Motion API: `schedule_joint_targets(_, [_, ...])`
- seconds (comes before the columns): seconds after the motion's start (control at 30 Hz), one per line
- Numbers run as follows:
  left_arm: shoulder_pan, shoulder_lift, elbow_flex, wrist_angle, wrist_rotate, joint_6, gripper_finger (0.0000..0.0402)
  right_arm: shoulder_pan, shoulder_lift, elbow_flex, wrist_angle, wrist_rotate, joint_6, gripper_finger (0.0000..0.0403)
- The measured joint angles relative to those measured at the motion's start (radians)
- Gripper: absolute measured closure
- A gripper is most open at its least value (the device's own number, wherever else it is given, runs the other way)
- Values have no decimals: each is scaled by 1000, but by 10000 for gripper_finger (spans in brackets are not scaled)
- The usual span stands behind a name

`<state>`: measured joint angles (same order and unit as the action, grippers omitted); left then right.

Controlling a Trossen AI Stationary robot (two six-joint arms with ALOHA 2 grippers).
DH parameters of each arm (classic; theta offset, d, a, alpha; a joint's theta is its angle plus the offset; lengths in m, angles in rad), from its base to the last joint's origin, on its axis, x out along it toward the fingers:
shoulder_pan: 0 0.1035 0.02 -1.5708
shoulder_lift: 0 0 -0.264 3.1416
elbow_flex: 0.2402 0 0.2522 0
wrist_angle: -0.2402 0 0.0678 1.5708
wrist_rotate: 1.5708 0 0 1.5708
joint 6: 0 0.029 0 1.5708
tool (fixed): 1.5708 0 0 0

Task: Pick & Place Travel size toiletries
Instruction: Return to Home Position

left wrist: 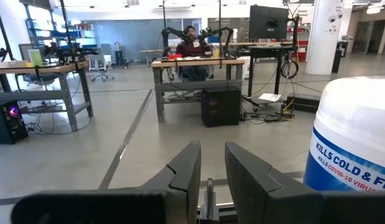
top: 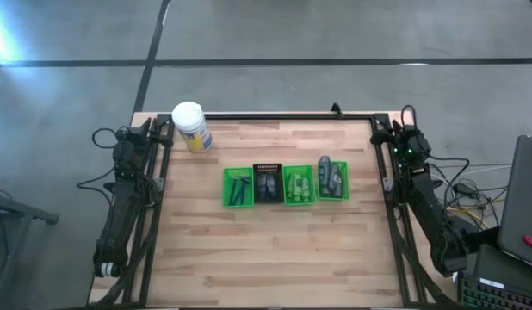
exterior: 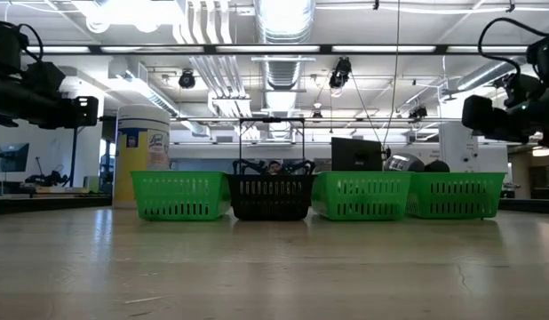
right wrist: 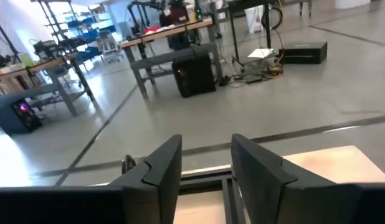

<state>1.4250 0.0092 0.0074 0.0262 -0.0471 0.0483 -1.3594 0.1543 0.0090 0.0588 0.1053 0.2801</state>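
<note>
**Arms parked at the table edges, toiletries sorted in baskets**

The left gripper (left wrist: 213,152) sits at the left edge of the table (top: 275,250), its fingers slightly apart with nothing between them. A white jar (top: 190,126) stands just beside it. Between the two grippers and well apart from both, a row of baskets (exterior: 179,197) holds razors (top: 239,188), dark packets (top: 268,185), green bottles (top: 298,186) and grey tubes (top: 329,176). The tubes lie nearest the right gripper (right wrist: 206,146), which sits at the right edge, parted and empty.

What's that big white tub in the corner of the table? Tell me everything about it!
It is a round white tub, plastic by its look, with a white lid shut on top. Its label is yellow and blue. It stands upright on the wooden table, at the far left corner, touching none of the baskets.
</note>
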Motion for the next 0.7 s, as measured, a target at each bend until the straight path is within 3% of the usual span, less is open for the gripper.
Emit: schedule_joint_targets(0.7, [0,1,0,-1,-1,0,323,0,1,0,-2,0,-2,344])
